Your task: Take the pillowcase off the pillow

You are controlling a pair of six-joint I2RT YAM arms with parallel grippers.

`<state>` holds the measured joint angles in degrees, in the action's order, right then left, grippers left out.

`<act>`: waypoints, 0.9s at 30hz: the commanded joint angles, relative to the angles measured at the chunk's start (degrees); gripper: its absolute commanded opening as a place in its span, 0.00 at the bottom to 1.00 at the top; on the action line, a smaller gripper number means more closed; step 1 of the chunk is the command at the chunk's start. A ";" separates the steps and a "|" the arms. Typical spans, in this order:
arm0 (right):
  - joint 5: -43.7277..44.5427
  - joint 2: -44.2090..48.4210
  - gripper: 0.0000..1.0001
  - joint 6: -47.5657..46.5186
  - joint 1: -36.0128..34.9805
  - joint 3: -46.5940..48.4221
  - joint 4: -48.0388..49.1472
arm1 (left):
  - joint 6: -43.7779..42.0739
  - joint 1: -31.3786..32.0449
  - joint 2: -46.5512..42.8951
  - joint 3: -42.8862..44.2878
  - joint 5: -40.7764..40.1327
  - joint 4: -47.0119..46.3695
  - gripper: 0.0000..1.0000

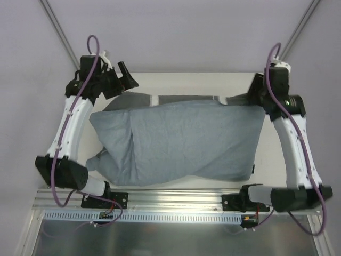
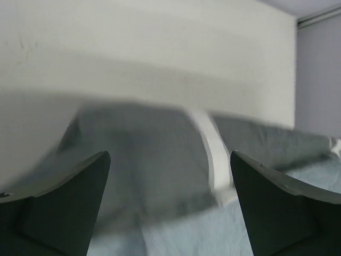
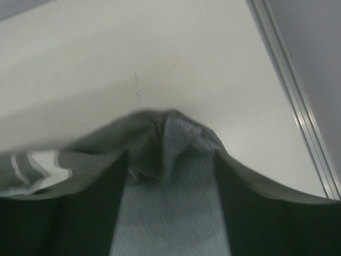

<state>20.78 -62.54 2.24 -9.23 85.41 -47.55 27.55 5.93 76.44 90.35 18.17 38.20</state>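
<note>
The pillowcase (image 1: pixel 181 141) is spread loose and thin across the middle of the tabletop (image 1: pixel 186 80), its dark striped edge turned to the far side. No pillow is in view. The left arm (image 1: pixel 72 122) is stretched to the far left corner, and the left fingers (image 2: pixel 64 208) are held wide apart near the striped edge, with nothing gripped. The right arm (image 1: pixel 295 138) is stretched to the far right corner. A peak of fabric is bunched between the right fingers (image 3: pixel 69 224); whether it is gripped cannot be told.
</note>
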 commanded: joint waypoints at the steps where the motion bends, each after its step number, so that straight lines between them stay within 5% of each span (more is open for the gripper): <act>1: -7.92 -15.47 0.75 -0.23 3.61 10.10 -0.33 | -0.83 -0.05 7.92 3.69 -1.13 -0.23 0.99; 3: -9.78 -19.27 0.93 0.66 3.09 13.20 -3.33 | -1.01 -0.05 8.46 4.23 -1.91 0.04 0.99; 5: -10.66 -16.76 0.99 0.66 2.03 11.38 -0.64 | -1.71 -0.05 6.89 3.53 -5.94 0.04 0.99; 9: -15.05 -9.73 1.00 1.19 0.71 2.68 3.77 | -3.20 0.04 3.02 0.02 -8.68 0.13 0.99; 15: -12.61 -1.98 1.00 3.47 -8.77 -13.40 8.87 | -3.91 2.15 -2.61 -12.27 -5.26 0.04 0.85; 19: -9.97 -1.35 0.99 7.15 -15.27 -20.79 11.16 | -3.38 8.98 -5.86 -18.97 -9.11 -0.75 0.84; 27: -1.36 -8.99 0.99 9.62 -31.70 -16.07 11.26 | -0.57 16.21 -2.45 -23.46 -13.42 -3.83 0.86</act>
<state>13.58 -69.19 9.89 -36.49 64.18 -38.39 25.50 20.88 72.99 67.20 7.94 37.76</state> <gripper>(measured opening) 0.993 0.863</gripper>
